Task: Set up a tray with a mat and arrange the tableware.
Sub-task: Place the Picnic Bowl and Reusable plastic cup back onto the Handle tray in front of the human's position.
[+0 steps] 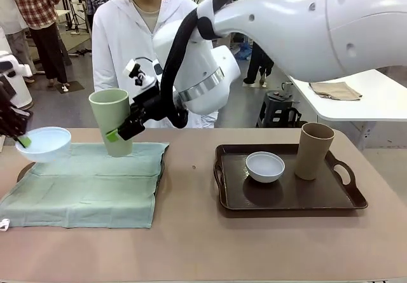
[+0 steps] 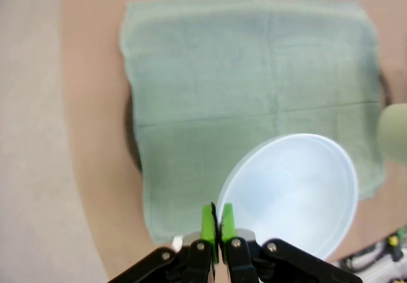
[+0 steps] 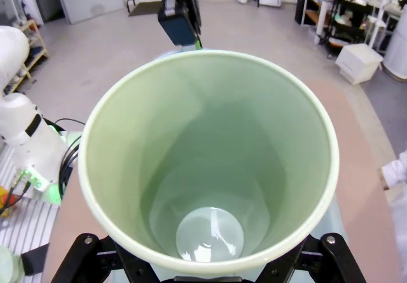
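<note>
Tray [image 1: 318, 194] dark, on tan table [image 1: 203, 245] | mat [image 1: 89, 181] alongside | grey floor [image 1: 63, 105] beyond

Right fingers [image 1: 113, 135] hold a tall pale green cup [image 1: 110, 112] over a green cloth mat [image 1: 89, 184]. Left fingers [image 1: 24, 141] pinch a pale blue round bowl [image 1: 46, 144]. A dark tray [image 1: 286, 210] holds a white bowl [image 1: 265, 166] and brown cup [image 1: 315, 151].

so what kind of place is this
Probably a robotics lab: a white robot arm works over the brown table, a person in a white lab coat stands opposite, and shelving racks stand farther off.
</note>
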